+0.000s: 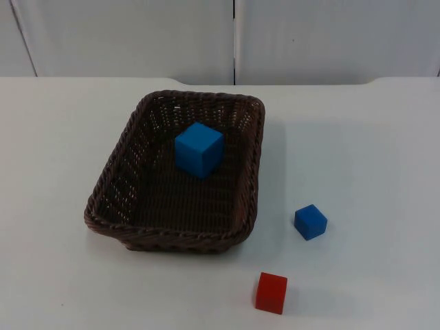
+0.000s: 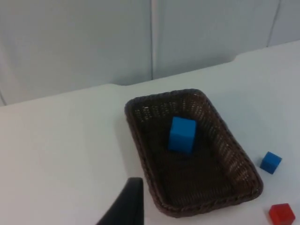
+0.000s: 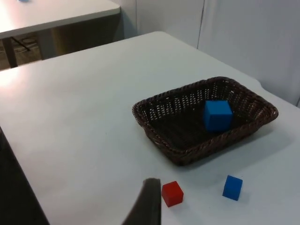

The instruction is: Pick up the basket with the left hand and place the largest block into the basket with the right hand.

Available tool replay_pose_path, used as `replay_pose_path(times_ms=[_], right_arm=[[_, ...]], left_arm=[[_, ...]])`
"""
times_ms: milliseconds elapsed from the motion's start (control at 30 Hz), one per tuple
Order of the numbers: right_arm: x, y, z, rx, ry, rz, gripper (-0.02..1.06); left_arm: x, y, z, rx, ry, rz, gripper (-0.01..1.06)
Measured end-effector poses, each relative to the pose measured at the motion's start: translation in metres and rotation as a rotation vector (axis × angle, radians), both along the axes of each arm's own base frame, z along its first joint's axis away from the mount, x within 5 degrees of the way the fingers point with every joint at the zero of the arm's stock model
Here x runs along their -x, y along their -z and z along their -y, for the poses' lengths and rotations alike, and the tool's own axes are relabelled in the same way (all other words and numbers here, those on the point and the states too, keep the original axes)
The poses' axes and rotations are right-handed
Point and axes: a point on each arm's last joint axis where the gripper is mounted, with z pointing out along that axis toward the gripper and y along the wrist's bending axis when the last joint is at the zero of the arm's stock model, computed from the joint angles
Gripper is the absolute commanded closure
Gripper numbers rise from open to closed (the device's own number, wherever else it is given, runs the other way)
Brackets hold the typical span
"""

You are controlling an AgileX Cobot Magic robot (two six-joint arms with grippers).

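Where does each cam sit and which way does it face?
Top view: fixed above, looking down and forward at the basket holding the large blue block.
Left wrist view: on the left arm, facing the basket; one black fingertip visible.
Right wrist view: on the right arm, facing the basket; fingertip visible.
All share the red block and small blue block.

Table [image 1: 371,137]: white top, ends at partition wall.
Partition wall [image 1: 137,34]: grey panels, vertical seams.
Second table [image 3: 56,14]: white, well beyond the first.
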Motion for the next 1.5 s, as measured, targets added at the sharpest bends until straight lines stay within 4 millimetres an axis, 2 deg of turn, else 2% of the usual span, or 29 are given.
replay_pose_path(times_ms=[100,333,467,500,533,600,700,1033,1333,1500], right_arm=[[0.006,0.003,0.008,-0.008,0.001,0.006,0.25],[0.010,0.011,0.013,0.039,0.005,-0.040,0.25],[0.011,0.015,0.014,0.075,0.008,-0.077,0.25],[0.011,0.015,0.014,0.075,0.008,-0.077,0.25],[0.011,0.016,0.014,0.079,0.011,-0.090,0.25],[0.012,0.018,0.015,0.090,0.014,-0.113,0.25],[0.013,0.021,0.016,0.111,0.019,-0.141,0.25],[0.012,0.036,0.014,0.182,0.017,-0.211,0.25],[0.013,0.036,0.014,0.183,0.006,-0.207,0.25],[0.012,0.035,0.013,0.167,0.004,-0.191,0.25]], left_arm=[[0.011,0.000,-0.005,-0.001,-0.041,0.032,0.00],[0.028,0.004,-0.011,-0.004,-0.087,0.062,0.00],[0.032,0.028,-0.012,-0.004,-0.102,0.037,0.00],[0.032,0.028,-0.012,-0.004,-0.102,0.037,0.00],[0.032,0.043,-0.013,-0.008,-0.105,0.007,0.00],[0.032,0.060,-0.013,-0.009,-0.110,-0.017,0.00],[0.035,0.069,-0.014,0.000,-0.119,-0.017,0.00],[0.034,0.072,-0.020,-0.005,-0.192,-0.026,0.00],[0.033,0.076,-0.024,-0.041,-0.228,-0.044,0.00],[0.032,0.085,-0.026,-0.069,-0.244,-0.098,0.00]])
